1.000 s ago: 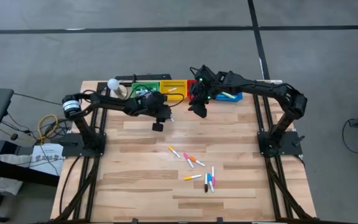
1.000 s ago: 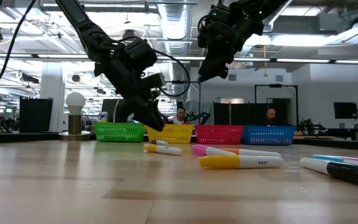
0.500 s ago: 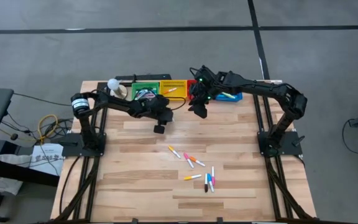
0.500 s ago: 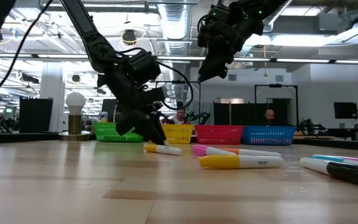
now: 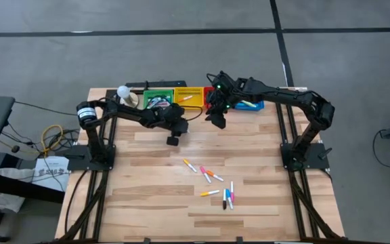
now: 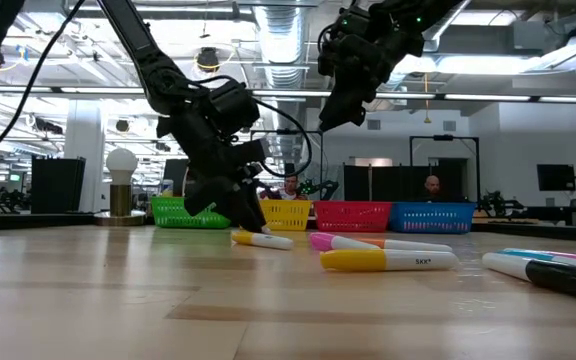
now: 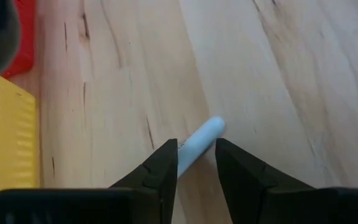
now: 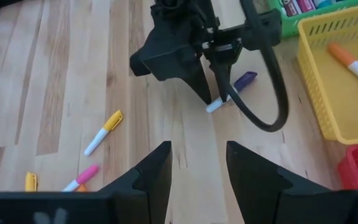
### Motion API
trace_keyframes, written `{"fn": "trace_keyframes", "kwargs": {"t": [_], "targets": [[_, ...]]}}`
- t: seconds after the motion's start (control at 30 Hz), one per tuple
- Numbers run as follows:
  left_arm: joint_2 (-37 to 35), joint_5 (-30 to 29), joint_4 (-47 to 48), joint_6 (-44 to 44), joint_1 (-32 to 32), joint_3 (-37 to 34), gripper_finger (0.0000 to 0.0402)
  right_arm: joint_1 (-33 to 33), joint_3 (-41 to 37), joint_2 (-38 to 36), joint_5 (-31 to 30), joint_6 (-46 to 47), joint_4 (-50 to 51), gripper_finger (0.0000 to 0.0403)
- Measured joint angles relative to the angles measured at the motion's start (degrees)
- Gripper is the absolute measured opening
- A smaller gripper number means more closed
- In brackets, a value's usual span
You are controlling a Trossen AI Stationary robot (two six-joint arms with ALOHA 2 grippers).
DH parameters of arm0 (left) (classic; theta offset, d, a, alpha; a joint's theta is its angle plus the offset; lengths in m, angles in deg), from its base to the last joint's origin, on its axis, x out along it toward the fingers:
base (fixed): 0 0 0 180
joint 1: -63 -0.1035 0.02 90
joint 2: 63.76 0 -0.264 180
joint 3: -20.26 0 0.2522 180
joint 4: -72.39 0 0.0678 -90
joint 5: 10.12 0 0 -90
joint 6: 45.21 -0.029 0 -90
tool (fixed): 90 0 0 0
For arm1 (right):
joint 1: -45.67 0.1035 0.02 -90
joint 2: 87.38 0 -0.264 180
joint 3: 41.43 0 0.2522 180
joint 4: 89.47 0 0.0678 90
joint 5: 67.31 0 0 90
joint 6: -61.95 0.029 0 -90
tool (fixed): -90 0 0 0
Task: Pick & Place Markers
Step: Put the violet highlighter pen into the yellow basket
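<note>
White and light, the stiff, slippery marker (image 7: 197,142) lies between my left hand's open fingers on the desk (image 7: 278,81) by the yellow bin (image 7: 5,149), while my right hand (image 8: 197,158) hangs empty, fingers apart.

Bare table (image 5: 141,169) wide open ahead of both arms, bins (image 5: 188,95) walling the far edge, left gripper (image 5: 172,139) low by them, loose markers (image 5: 212,183) cluttering mid-table, near edge clear.

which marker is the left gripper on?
The white-barrelled marker with the purple cap, lying between the left gripper's open fingers near the yellow bin. It sits apart from the loose markers clustered mid-table.
</note>
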Motion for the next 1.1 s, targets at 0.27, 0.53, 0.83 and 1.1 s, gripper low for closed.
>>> {"fn": "trace_keyframes", "kwargs": {"t": [0.27, 0.53, 0.83, 1.1], "targets": [[0.1, -2.2, 2.5, -0.8, 2.1, 0.0, 0.0108, 0.0, 0.0, 0.0, 0.1, 0.0, -0.1, 0.0143], [-0.3, -3.2, 3.6, -0.8, 5.9, -0.1, 0.0099, 0.0, 0.0, 0.0, 0.3, 0.0, 0.0, 0.0137], [-0.7, -5.0, 4.2, -9.7, 7.6, -0.2, 0.0081, 0.0, 0.0, 0.0, 0.4, 0.0, 0.0, 0.0137], [-0.7, -7.8, 2.0, -12.6, 8.1, -0.4, 0.0083, 0.0, 0.0, 0.0, 0.4, 0.0, 0.0, 0.0135]]}}
